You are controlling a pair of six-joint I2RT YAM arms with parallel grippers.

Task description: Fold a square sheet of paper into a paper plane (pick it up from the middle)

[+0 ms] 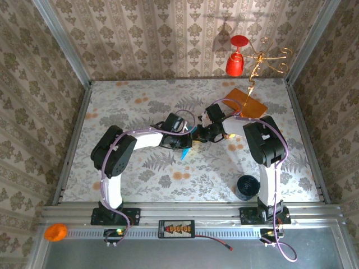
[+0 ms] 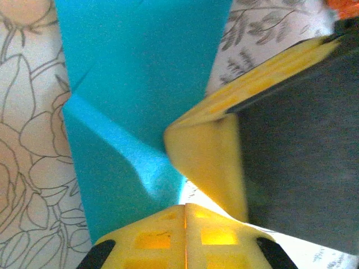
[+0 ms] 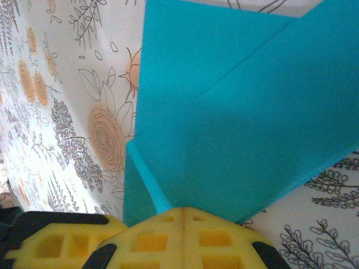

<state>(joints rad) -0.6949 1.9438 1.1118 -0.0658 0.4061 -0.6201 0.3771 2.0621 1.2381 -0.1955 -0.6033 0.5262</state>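
The teal-blue sheet of paper (image 1: 184,153) is folded into overlapping flaps with sharp creases, and a pointed tip pokes out below the two grippers at mid-table. My left gripper (image 2: 185,206) is shut, its yellow tips meeting at the lower edge of the paper (image 2: 140,84). My right gripper (image 3: 184,210) is shut on a fold ridge of the paper (image 3: 235,112). In the top view the left gripper (image 1: 190,140) and right gripper (image 1: 199,135) sit tip to tip over the sheet. One right finger (image 2: 207,151) crosses the left wrist view, close beside the left tips.
A flat orange card (image 1: 245,101) lies at the back right of the floral table (image 1: 140,106). A dark round object (image 1: 247,186) stands by the right arm's base. A red cup shape (image 1: 237,56) and gold wire hang on the back wall.
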